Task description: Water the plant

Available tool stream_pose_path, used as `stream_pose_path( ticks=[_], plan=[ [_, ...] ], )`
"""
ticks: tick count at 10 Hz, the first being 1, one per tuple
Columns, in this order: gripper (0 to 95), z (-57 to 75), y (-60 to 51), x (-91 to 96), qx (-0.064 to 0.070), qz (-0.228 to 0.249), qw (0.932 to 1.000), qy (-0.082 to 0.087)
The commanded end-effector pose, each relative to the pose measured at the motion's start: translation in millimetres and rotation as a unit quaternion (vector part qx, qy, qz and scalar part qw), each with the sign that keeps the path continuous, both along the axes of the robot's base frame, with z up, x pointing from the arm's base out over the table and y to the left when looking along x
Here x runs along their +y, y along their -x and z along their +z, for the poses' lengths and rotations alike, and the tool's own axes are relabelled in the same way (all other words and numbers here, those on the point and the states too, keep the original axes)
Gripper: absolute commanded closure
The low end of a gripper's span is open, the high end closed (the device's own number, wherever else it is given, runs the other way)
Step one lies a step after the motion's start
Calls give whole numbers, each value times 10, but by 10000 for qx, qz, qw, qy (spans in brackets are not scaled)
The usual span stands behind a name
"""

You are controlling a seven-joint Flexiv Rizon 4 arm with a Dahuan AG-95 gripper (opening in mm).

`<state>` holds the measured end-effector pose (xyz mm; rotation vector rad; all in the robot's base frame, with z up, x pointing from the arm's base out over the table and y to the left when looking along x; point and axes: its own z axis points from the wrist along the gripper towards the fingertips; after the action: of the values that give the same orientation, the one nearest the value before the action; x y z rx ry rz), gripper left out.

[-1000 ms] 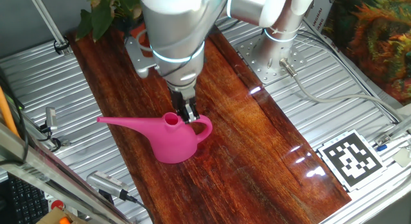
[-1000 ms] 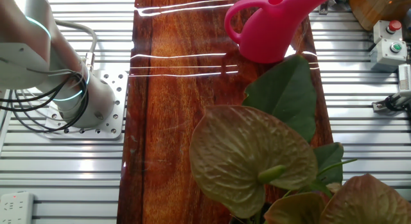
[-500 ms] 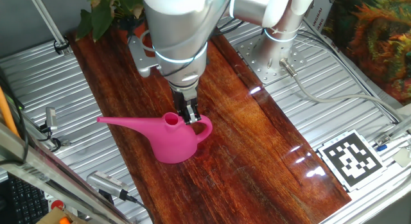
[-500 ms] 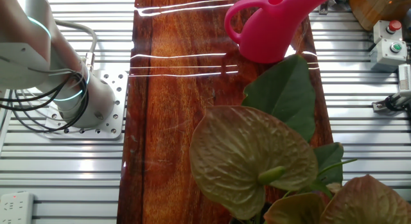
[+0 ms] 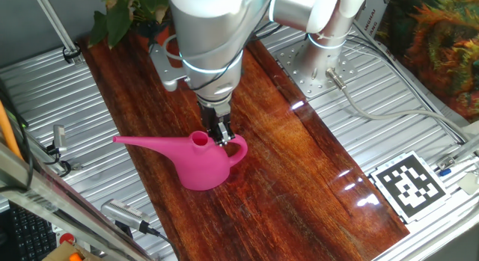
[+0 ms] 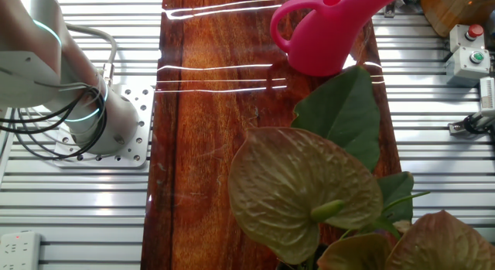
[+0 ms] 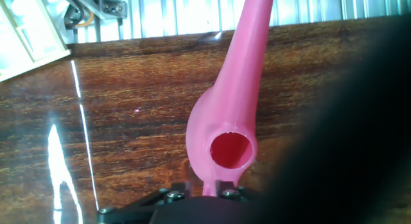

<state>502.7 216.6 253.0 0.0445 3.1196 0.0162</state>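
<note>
Glossy dark wood runs down the middle of the ribbed metal table (image 5: pixel 389 119). At its centre the gripper (image 5: pixel 221 134) is down at the handle of the pink watering can (image 5: pixel 202 164), fingers apparently just above the top of that loop. Almost nothing has shifted over the last second; the can sits flat on the board, so the grasp looks not yet made and the lift not begun. Far beyond the gripper, at the board's end, stands the plant (image 5: pixel 123 13).

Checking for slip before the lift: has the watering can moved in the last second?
No. The pink watering can sits in the same spot on the wooden board, spout tip out past the board's left edge. The gripper is at its handle.
</note>
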Motion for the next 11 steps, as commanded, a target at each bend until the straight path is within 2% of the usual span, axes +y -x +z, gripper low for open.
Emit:
stream_pose_path(
  ticks=[1,4,6,7,11],
  plan=[
    [190,-60,-33,-13,-7,105,9999,6],
    [190,-95,-62,53,-13,172,9999,-8],
    [190,-154,-140,218,-2,134,9999,4],
    [190,-161,-153,243,-4,164,9999,-4],
    [190,-178,-156,238,-3,251,9997,3]
  ],
)
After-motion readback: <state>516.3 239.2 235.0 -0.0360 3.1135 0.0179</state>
